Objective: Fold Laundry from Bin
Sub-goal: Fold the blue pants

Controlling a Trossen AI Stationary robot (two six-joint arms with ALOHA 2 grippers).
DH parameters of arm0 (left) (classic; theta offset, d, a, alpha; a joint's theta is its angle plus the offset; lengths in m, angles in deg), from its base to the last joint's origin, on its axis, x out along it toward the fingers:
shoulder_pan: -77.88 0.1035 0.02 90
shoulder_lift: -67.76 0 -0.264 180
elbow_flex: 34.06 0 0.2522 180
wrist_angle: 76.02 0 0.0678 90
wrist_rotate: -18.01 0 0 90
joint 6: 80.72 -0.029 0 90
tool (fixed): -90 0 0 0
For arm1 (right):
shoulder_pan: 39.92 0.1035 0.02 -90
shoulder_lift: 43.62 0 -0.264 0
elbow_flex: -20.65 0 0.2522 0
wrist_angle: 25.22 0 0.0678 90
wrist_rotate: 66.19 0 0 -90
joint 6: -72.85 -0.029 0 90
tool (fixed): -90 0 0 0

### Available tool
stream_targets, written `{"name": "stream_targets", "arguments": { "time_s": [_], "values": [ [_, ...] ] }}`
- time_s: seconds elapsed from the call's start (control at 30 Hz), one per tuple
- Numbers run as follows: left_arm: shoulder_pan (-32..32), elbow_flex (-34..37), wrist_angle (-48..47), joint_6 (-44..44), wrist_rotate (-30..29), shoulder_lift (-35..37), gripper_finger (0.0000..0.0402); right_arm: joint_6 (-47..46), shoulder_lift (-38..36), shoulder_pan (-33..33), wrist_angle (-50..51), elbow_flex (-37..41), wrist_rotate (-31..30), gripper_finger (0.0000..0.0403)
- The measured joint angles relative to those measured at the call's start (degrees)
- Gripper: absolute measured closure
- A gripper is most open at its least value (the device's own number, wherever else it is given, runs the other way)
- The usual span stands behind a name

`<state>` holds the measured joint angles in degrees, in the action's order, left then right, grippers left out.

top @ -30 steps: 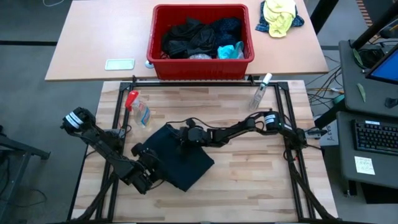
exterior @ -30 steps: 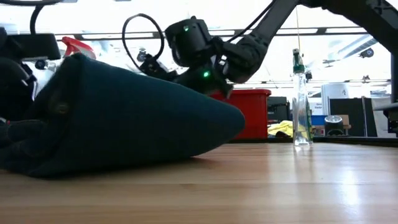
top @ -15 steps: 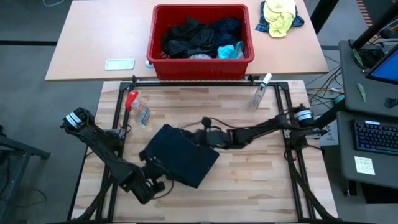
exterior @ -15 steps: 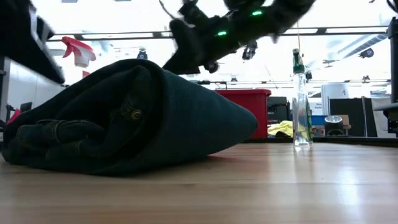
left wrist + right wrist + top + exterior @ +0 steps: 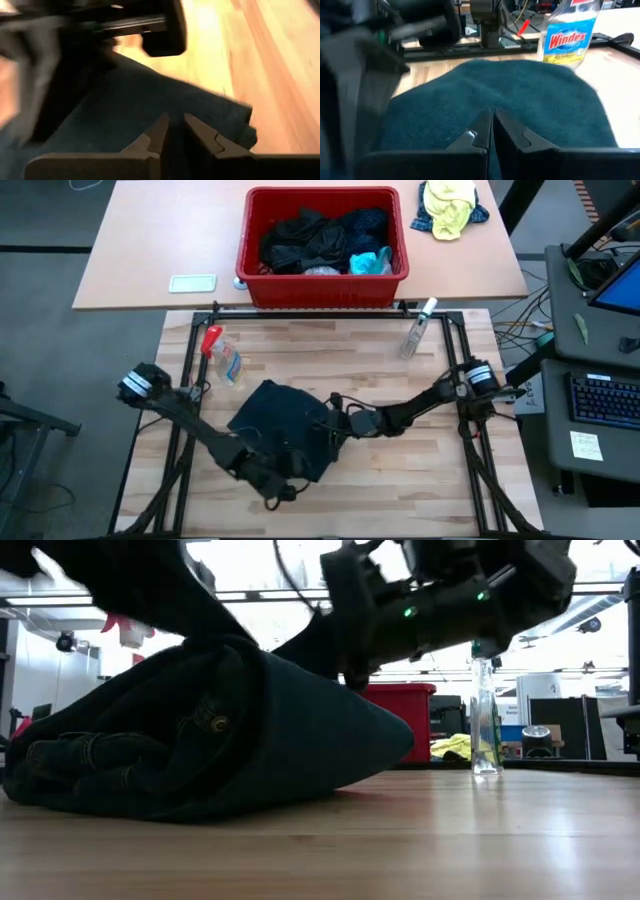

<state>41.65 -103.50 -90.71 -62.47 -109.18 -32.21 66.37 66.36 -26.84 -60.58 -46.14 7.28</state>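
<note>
Both grippers have shifted above the dark garment (image 5: 283,428) since a second ago — my left gripper (image 5: 283,480) from its 8 o'clock side to its 6 o'clock edge, my right gripper (image 5: 335,425) back out to its 3 o'clock edge.

I see the wooden table (image 5: 400,480) with a tan table beyond it at 12 o'clock carrying the red bin (image 5: 323,290), which holds more laundry (image 5: 320,240). The garment lies bunched at mid-table, a blunt fold pointing toward the spray bottle (image 5: 485,710).

My right gripper's fingers (image 5: 507,131) are clenched together on the cloth's top — whether they pinch fabric, I cannot tell. My left fingers (image 5: 200,137) stand barely parted over its edge.
</note>
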Motion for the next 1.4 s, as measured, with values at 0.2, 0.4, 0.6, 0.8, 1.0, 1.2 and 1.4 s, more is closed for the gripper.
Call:
{"name": "stream_targets", "arguments": {
  "time_s": [0.2,0.4,0.6,0.8,1.0,1.2,1.4],
  "values": [
    [0.57,0.00,2.06,1.19,6.18,-6.77,0.0365,-2.15,7.65,-1.18,-0.07,-4.32,-0.47,0.0391],
    [0.17,1.46,2.56,6.73,8.24,-5.94,0.0365,-5.90,12.12,-4.18,-1.48,-4.54,0.03,0.0391],
    [-2.08,3.56,2.67,12.71,5.44,-4.81,0.0365,-4.54,10.33,-6.47,-0.48,-3.13,0.27,0.0391],
    [-5.18,3.31,-1.08,9.28,1.61,1.62,0.0365,0.37,4.25,-7.27,6.35,-2.52,-3.11,0.0391],
    [-7.40,3.30,-9.74,10.37,-1.64,10.00,0.0365,3.63,-2.76,-7.48,10.86,-2.39,-3.19,0.0390],
    [-7.72,3.26,-32.91,21.99,-8.37,16.55,0.0365,4.13,-3.58,-7.71,10.67,-4.10,-1.90,0.0390],
    [-5.44,6.37,-41.90,29.19,-8.46,18.38,0.0365,3.59,1.45,-8.99,9.91,-10.19,-1.26,0.0390]
  ]
}}
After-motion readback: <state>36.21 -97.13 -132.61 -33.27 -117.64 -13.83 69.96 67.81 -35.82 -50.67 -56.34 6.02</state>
